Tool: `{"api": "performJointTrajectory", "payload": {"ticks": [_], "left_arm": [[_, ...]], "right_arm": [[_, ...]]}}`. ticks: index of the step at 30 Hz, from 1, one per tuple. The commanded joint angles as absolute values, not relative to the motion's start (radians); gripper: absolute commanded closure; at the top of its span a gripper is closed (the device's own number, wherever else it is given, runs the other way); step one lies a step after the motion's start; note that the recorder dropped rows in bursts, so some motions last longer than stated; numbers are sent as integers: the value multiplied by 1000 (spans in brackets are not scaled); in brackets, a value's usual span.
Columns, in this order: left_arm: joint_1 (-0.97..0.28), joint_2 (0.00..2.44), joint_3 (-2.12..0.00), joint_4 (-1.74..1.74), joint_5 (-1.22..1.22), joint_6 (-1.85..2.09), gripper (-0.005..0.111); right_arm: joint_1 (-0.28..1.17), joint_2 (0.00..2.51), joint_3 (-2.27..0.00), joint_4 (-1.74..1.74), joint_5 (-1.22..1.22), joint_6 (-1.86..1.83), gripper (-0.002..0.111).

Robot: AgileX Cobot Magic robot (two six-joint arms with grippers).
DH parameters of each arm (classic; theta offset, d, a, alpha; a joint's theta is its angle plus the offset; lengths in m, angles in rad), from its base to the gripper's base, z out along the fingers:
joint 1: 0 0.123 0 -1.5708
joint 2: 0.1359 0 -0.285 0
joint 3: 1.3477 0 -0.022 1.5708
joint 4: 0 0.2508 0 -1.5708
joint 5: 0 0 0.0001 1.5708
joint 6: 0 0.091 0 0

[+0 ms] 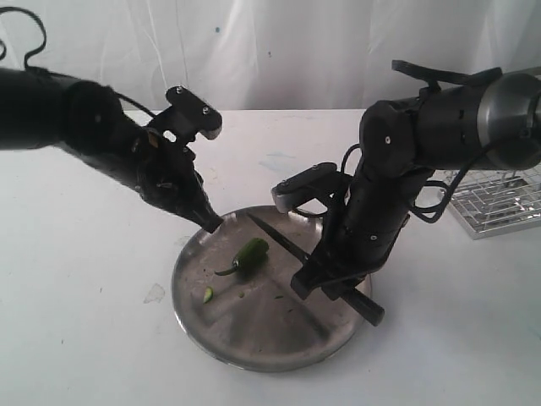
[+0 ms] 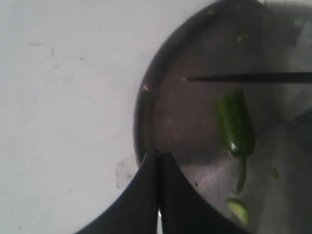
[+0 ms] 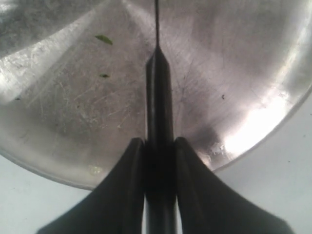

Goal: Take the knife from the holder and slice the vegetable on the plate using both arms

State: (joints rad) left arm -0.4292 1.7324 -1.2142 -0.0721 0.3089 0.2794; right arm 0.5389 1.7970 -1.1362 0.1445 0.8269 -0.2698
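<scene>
A slim all-black knife (image 1: 279, 239) hangs low over the middle of a round steel plate (image 1: 254, 330), its pointed blade aimed toward the upper left of the exterior frame and its handle running down to the lower right. The right gripper (image 1: 319, 283) pinches the handle between its two jaws; in the right wrist view the handle fills the gap between them.

Just below the blade tip lies a small dark green chilli pepper (image 1: 251, 254) with a thin curved stem. A pale green cut round (image 1: 208, 294) sits near it, toward the plate's lower left.

The left gripper (image 1: 210, 222) has its jaws pressed together, holding nothing, with its tip at the plate's upper-left rim. It is clear of the metal.

A chrome wire holder (image 1: 499, 203) sits at the right edge on the white table (image 1: 84, 338).

The knife looks light and stiff; its narrow, smooth handle could twist in a pinch, so a hold well back on the handle suits it. The chilli looks waxy and likely to roll, and is best pinned near the stem.
</scene>
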Motion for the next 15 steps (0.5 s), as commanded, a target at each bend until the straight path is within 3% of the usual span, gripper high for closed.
{"api": "performJointTrajectory", "payload": {"ticks": [1, 7, 15], "left_arm": [[-432, 1782, -1451, -61, 750, 230, 107], [-432, 1791, -1481, -261, 707, 356, 107], [-430, 1810, -1325, -443, 367, 472, 107]], "right_arm": [[540, 1793, -1143, 148, 833, -266, 108], [540, 1793, -1143, 160, 842, -266, 108], [552, 1793, -1143, 155, 811, -277, 108]]}}
